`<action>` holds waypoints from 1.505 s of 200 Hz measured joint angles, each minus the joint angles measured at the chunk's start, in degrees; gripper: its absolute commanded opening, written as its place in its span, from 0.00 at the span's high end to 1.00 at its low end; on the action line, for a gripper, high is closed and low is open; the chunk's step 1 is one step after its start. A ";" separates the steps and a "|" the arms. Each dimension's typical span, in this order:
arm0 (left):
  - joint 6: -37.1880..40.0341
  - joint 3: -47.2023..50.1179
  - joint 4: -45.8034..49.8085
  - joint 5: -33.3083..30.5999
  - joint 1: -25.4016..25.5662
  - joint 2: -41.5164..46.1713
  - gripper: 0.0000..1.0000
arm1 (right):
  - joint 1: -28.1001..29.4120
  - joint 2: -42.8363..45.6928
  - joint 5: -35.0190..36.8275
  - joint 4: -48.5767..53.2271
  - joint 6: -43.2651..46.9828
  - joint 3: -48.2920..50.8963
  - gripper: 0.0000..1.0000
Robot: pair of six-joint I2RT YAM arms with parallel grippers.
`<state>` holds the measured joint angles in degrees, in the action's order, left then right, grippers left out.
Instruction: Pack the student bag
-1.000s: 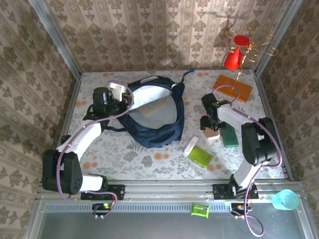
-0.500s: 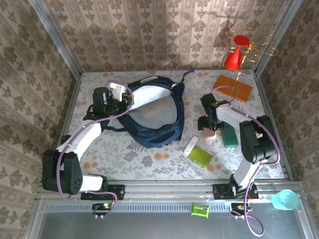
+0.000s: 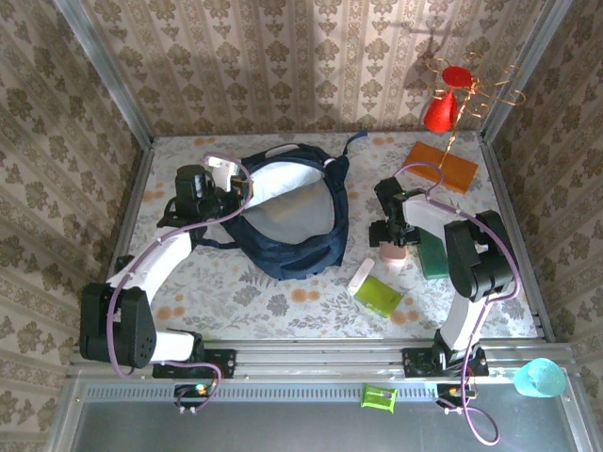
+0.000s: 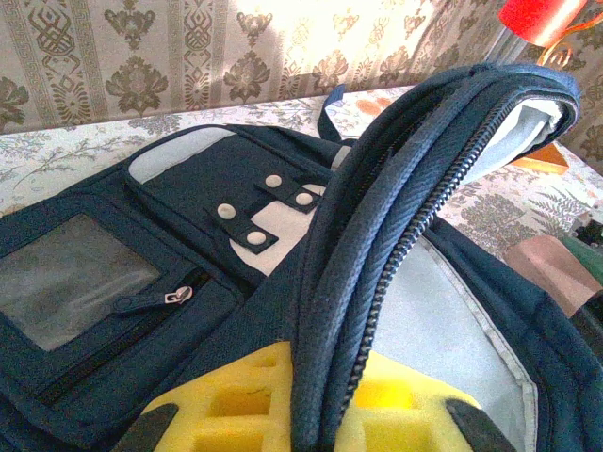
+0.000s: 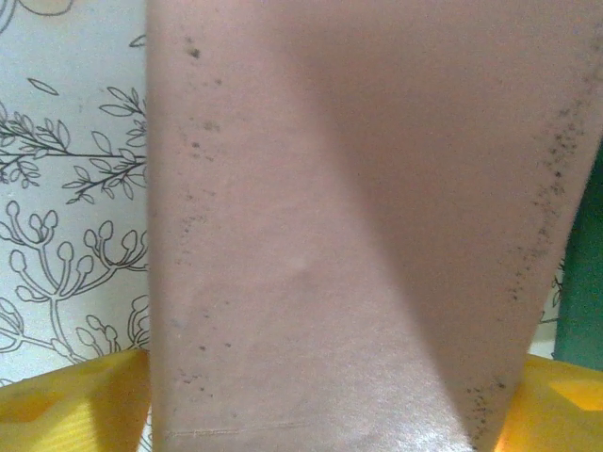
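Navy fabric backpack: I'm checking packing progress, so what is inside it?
Through the open mouth of the navy fabric backpack, pale grey lining shows, with a faint tan patch, unidentifiable. The left gripper holds the zipper flap up; closed pockets hide their contents.

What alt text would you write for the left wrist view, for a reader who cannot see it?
The left gripper pinches the zippered rim of the open student bag between yellow pads, holding it up so the pale lining shows. A pink block shows at the right edge.
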<state>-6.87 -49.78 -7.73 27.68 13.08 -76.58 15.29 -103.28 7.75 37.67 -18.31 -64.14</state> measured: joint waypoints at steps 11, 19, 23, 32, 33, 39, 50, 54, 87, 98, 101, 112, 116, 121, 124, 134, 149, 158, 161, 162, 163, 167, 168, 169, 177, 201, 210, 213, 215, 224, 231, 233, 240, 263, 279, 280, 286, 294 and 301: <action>0.00 0.00 0.00 0.00 0.00 0.00 1.00 | 0.04 0.00 0.26 0.09 -0.28 -0.22 0.28; 0.00 0.00 0.00 0.00 0.00 0.00 1.00 | 0.11 0.00 0.42 0.02 -0.20 -0.37 0.32; 0.00 0.00 0.00 0.00 0.00 0.00 1.00 | 0.11 0.00 0.50 0.04 -0.11 -0.42 0.34; 0.00 0.00 0.00 0.04 0.00 0.00 1.00 | 0.13 0.07 0.57 0.00 -0.24 -0.42 0.37; 0.00 0.00 0.00 0.07 0.00 0.00 1.00 | 0.13 0.09 0.57 0.00 -0.20 -0.42 0.38; 0.00 0.00 0.00 0.15 0.00 0.00 1.00 | 0.20 0.28 0.57 0.02 -0.17 -0.39 0.41; 0.00 0.02 -0.02 0.24 0.00 0.00 1.00 | 0.46 1.62 0.52 -0.22 0.02 -0.02 0.46; -0.02 0.00 -0.02 0.35 0.00 0.02 1.00 | 0.59 2.36 0.35 -0.22 0.09 0.15 0.48; -0.04 0.00 -0.24 1.29 0.00 0.02 1.00 | 4.83 14.95 -6.62 -1.99 0.61 1.55 0.53; -0.07 0.02 -0.57 1.75 0.00 0.02 1.00 | 7.54 17.92 -11.02 -2.80 0.66 0.52 0.53; -0.07 0.02 -0.70 1.88 0.00 0.02 1.00 | 8.20 18.32 -12.22 -2.97 0.66 0.04 0.53; -0.07 0.44 -1.84 2.60 0.00 0.02 1.00 | 11.23 18.18 -16.98 -3.37 0.52 -2.73 0.53; -0.09 0.70 -2.34 2.86 0.00 0.02 1.00 | 12.13 17.68 -18.45 -3.69 0.52 -3.72 0.53; -0.11 1.01 -2.89 3.19 0.00 0.02 1.00 | 13.40 16.81 -20.20 -4.09 0.48 -5.14 0.53; -0.13 1.25 -3.26 3.45 0.00 0.02 1.00 | 14.14 16.13 -21.24 -4.13 0.46 -6.03 0.53; -0.37 2.03 -4.70 4.26 0.00 0.02 1.00 | 16.11 13.38 -24.52 -4.63 0.20 -9.11 0.53; -0.87 2.58 -6.43 5.77 0.00 0.02 1.00 | 18.21 8.76 -29.35 -5.53 -0.42 -12.90 0.53; -1.11 2.58 -7.41 6.73 0.00 0.02 1.00 | 18.80 5.88 -32.06 -5.79 -1.16 -14.95 0.53; -1.18 2.58 -7.85 7.06 0.00 0.02 1.00 | 18.91 4.98 -32.70 -5.84 -1.40 -15.58 0.54; -1.25 2.58 -8.04 7.21 0.00 0.02 1.00 | 18.93 4.72 -32.85 -5.84 -1.49 -15.74 0.54; -1.31 2.58 -8.20 7.30 0.00 0.02 1.00 | 18.95 4.50 -33.03 -5.84 -1.55 -15.89 0.54; -1.42 2.58 -8.72 7.78 0.00 0.02 1.00 | 18.99 3.26 -33.81 -5.84 -1.86 -16.79 0.54; -1.44 2.58 -8.79 7.87 0.00 0.02 1.00 | 19.02 3.06 -33.92 -5.88 -1.92 -16.92 0.54; -1.53 2.58 -8.90 7.93 0.00 0.02 1.00 | 19.02 2.60 -34.18 -5.99 -2.08 -17.22 0.54; -1.99 2.58 -9.79 8.68 0.00 0.02 1.00 | 18.99 0.33 -35.30 -6.19 -3.04 -18.80 0.54; -3.58 2.95 -12.07 9.97 0.00 0.02 1.00 | 18.69 -4.50 -36.74 -8.61 -7.37 -21.64 0.52; -4.52 3.15 -12.87 10.36 0.02 0.02 1.00 | 18.49 -5.38 -36.70 -10.34 -9.84 -21.68 0.50; -4.79 3.23 -13.16 10.51 0.00 0.02 1.00 | 18.43 -5.55 -36.70 -10.73 -10.60 -21.68 0.50; -4.98 3.28 -13.31 10.60 0.00 0.02 1.00 | 18.36 -5.64 -36.63 -11.04 -11.15 -21.68 0.50; -6.01 3.45 -14.21 10.84 0.00 0.02 1.00 | 18.08 -6.01 -36.39 -12.74 -13.97 -21.64 0.50; -6.73 3.74 -15.19 11.06 0.00 0.02 1.00 | 17.84 -6.19 -35.95 -14.32 -16.28 -21.64 0.49; -6.97 3.85 -15.52 11.17 0.00 0.02 1.00 | 17.77 -6.19 -35.67 -14.80 -16.98 -21.62 0.48; -7.67 4.15 -16.52 11.41 0.00 0.02 1.00 | 17.57 -6.23 -34.73 -16.35 -19.17 -21.57 0.48; -10.47 5.46 -20.48 12.17 0.09 0.02 1.00 | 17.27 -6.38 -30.38 -22.08 -26.49 -20.83 0.47; -12.15 6.14 -22.75 12.63 0.26 0.02 1.00 | 17.29 -7.02 -26.77 -26.23 -31.43 -19.74 0.46; -12.22 6.14 -22.82 12.66 0.26 0.02 1.00 | 17.29 -7.06 -26.60 -26.47 -31.69 -19.69 0.45; -12.83 6.29 -23.39 12.74 0.35 0.02 1.00 | 17.27 -7.52 -24.85 -28.17 -33.62 -19.23 0.44; -13.46 6.38 -23.85 13.05 0.46 0.02 1.00 | 17.22 -8.37 -22.88 -29.97 -35.82 -18.91 0.43; -14.03 6.43 -24.15 13.18 0.55 0.02 1.00 | 17.22 -9.33 -21.18 -31.28 -37.70 -18.88 0.43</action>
<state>-20.91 -43.35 -31.88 40.86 13.63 -76.55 32.51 -112.62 -13.43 6.39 -56.01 -83.02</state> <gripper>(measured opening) 0.100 0.683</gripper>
